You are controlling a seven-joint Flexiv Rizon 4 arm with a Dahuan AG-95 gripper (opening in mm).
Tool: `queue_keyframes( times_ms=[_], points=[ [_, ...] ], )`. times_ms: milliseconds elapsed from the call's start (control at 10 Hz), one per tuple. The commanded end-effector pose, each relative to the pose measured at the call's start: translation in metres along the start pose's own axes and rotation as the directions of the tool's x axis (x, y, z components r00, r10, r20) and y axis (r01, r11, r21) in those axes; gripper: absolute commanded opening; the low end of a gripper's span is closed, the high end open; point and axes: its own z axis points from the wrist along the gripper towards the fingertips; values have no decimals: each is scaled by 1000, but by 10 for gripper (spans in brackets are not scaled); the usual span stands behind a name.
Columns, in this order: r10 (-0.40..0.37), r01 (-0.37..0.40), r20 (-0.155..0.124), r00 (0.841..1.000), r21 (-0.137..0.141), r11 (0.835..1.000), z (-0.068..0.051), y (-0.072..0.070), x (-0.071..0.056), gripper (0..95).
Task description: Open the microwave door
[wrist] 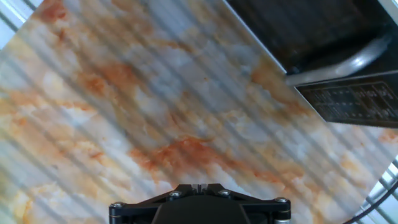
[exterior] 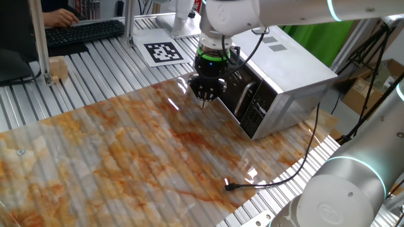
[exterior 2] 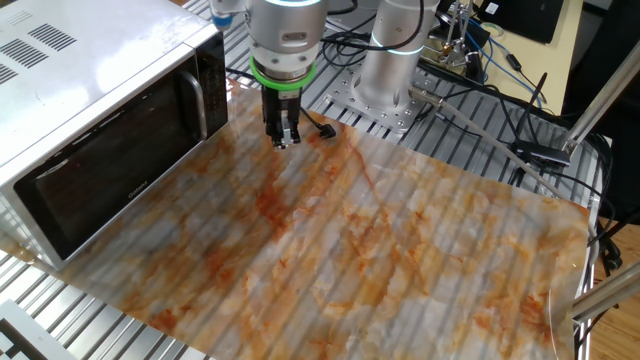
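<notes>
A robot arm's gripper [exterior 2: 284, 138] hangs over a table covered with a marbled orange, white and grey sheet [exterior 2: 400, 250], its two fingers pointing straight down and held close together with nothing between them; from the other fixed view only a thin sliver of gap shows at the tips, which sit well above the sheet. In the hand view the closed black fingers show at the middle of the bottom edge, with the marbled sheet filling most of the picture. Just beside the gripper, toward the microwave [exterior: 284, 72], stands the microwave door [exterior 2: 115, 175], a glossy black glass panel that lies flush with the silver-grey box and is closed. The door's vertical silver bar handle [exterior 2: 198, 102] is the nearest part to the fingers, close but not touching them, and it sits between the glass and the narrow dark button panel [exterior 2: 214, 82]. In the hand view the handle [wrist: 357, 59] curves across the upper right corner. A black power cord [exterior: 297, 164] trails from the microwave across the sheet. Farther back, a printed black-and-white marker [exterior: 163, 52] lies on the slatted metal table [exterior: 95, 69], and a keyboard [exterior: 82, 31] sits beyond.
</notes>
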Motion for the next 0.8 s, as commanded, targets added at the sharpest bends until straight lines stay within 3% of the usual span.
queue_keyframes(
  times_ms=[100,300,700,800],
  points=[
    [15,-17,-40,999,-35,999,2,-16,-4,0],
    [23,-24,-40,999,-43,999,1,-24,-4,0],
    [109,-110,-34,993,-41,993,1,-65,-17,0],
    [135,-136,-31,990,-39,990,1,-70,-19,0]
  ],
)
